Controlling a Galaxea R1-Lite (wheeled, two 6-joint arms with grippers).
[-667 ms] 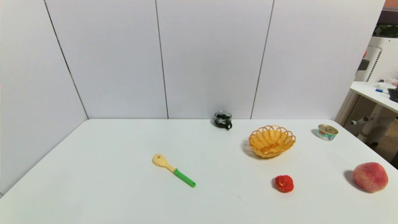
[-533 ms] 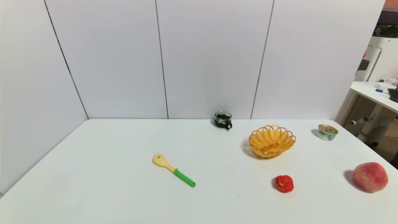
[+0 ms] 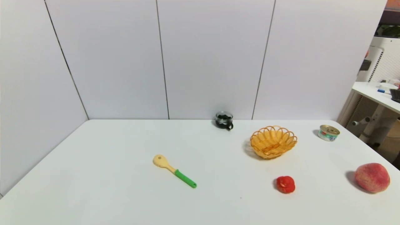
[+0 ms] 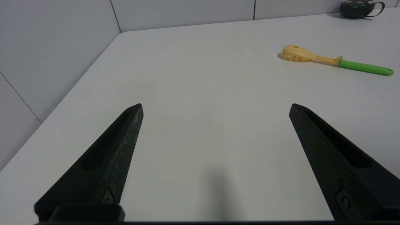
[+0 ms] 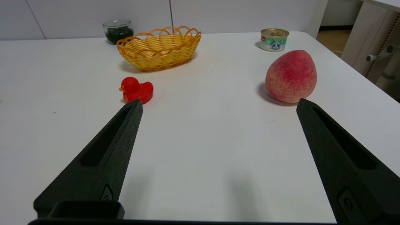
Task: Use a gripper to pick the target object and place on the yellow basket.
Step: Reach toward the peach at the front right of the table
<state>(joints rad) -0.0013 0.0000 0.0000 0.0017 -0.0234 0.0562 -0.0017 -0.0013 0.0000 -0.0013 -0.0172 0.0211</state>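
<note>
— The right tool [image 5: 219,101], black and wedge-fingered, is hovering over the white tabletop [image 3: 218,206], its jaws standing wide apart and holding nothing. The left tool [image 4: 215,106] is idling over the left side, also wide open and empty.

— And where is the peach sitting?

— The big round pinkish-red peach with yellowish patches [image 3: 372,177] is resting near the tabletop's right edge, well apart from the small yellow-orange woven wicker basket [image 3: 272,143]. The red rubber-looking duck [image 5: 137,90] is lying nearer the basket.

— How are you expecting it to handle?

— I'm guessing light, perhaps foam, with a dry, faintly fuzzy skin that is giving a little. A real one would be heavier and bruise, so I'm favouring a gentle squeeze.

— Where are you taking hold?

— Across its widest middle, one finger on each side, coming down low enough. Pinching above that bulge is risking a slip, and a round thing is always wanting to roll.
</note>
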